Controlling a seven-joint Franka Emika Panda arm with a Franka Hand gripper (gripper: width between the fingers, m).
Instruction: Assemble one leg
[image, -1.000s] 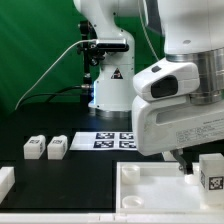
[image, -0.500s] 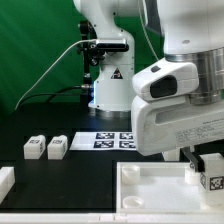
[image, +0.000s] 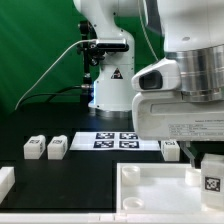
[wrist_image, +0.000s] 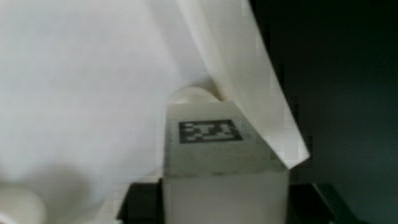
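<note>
One large white robot arm (image: 185, 90) noted filling exterior view's right. Large white square tray-like piece (image: 150, 195) laid on black table (image: 70, 172) at front. Thin flat white marker board (image: 118, 140) laid behind it. Two-finger gripper (image: 203, 160) clamped on leg (image: 212, 176), a small white plastic block with black-and-white square marker. Leg held upright at tray-like piece's corner, exterior view's right; contact there cannot be told. First spare block (image: 33, 147) and second spare block (image: 57, 147) set just beside each other, exterior view's left. Third spare block (image: 170, 149) partly hidden behind gripper. Wrist view: leg (wrist_image: 222, 165) centred, marker face shown.
</note>
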